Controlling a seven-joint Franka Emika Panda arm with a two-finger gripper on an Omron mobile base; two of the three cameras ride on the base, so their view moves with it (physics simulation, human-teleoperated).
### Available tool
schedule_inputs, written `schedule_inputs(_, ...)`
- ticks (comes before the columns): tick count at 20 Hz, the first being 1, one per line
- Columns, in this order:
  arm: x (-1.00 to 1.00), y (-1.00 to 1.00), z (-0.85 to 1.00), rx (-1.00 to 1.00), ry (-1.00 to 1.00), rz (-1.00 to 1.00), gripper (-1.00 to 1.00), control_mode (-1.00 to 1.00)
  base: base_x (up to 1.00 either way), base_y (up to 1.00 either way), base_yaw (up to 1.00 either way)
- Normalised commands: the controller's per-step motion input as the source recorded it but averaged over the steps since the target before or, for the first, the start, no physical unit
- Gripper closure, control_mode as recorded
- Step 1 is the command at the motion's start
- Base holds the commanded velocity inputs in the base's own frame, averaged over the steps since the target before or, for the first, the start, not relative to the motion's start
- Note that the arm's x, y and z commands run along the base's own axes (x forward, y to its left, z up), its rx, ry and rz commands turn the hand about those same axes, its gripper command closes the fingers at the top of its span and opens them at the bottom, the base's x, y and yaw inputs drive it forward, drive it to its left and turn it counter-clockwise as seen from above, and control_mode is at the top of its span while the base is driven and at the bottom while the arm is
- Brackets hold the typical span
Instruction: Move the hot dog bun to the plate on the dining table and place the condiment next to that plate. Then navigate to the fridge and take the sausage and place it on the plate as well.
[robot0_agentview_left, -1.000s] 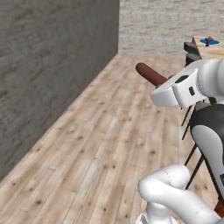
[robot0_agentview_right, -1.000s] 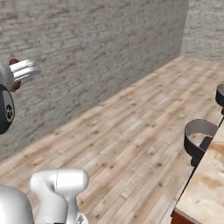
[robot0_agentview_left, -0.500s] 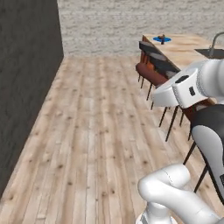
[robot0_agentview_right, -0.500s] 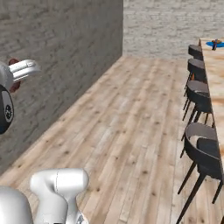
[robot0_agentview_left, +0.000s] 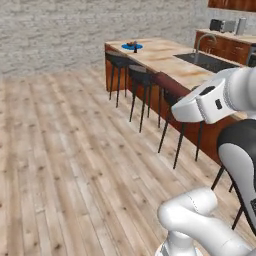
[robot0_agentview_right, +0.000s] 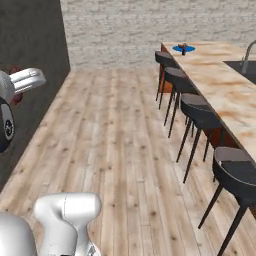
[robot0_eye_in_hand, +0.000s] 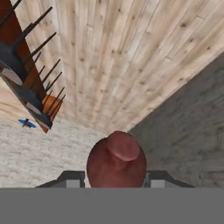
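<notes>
My gripper (robot0_eye_in_hand: 116, 178) is shut on the sausage (robot0_eye_in_hand: 116, 158), whose dark reddish-brown rounded end sticks out between the fingertips. In the left base view the sausage (robot0_agentview_left: 170, 84) projects up and left from the white hand. Far off, the blue plate (robot0_agentview_left: 132, 47) lies on the far end of the dining table (robot0_agentview_left: 165, 57), also seen as the plate (robot0_agentview_right: 183, 48) and as a small blue spot, the plate (robot0_eye_in_hand: 27, 124). A small brownish lump on it looks like the hot dog bun (robot0_agentview_left: 130, 44). A tiny dark shape beside it seems to be the condiment (robot0_agentview_left: 135, 49). The fridge is out of view.
A row of dark bar stools (robot0_agentview_right: 197, 112) lines the near side of the island. A sink with a tap (robot0_agentview_left: 202, 50) is set into the top. Wide wooden floor (robot0_agentview_right: 120, 135) stretches to a grey brick wall (robot0_agentview_right: 125, 25); a dark wall (robot0_agentview_right: 30, 40) stands at the left.
The whole picture has swung: the base has turned from the brick wall and bare floor toward the island and its stools. The sausage stays in the shut gripper.
</notes>
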Motion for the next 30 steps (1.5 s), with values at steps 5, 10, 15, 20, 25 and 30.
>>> schedule_inputs(5,0.0,0.0,0.0,0.0,0.0,0.0,1.0,1.0,1.0,0.74,-0.62)
schedule_inputs(10,0.0,0.0,0.0,0.0,0.0,0.0,1.0,1.0,0.99,0.66,-0.61)
schedule_inputs(15,0.0,0.0,0.0,0.0,0.0,0.0,1.0,1.0,1.0,0.77,-0.6)
schedule_inputs(20,0.0,0.0,0.0,0.0,0.0,0.0,1.0,1.0,1.0,0.89,-0.59)
schedule_inputs(25,0.0,0.0,0.0,0.0,0.0,0.0,1.0,1.0,1.0,1.0,-0.44)
schedule_inputs(30,0.0,0.0,0.0,0.0,0.0,0.0,1.0,1.0,0.78,1.0,-0.22)
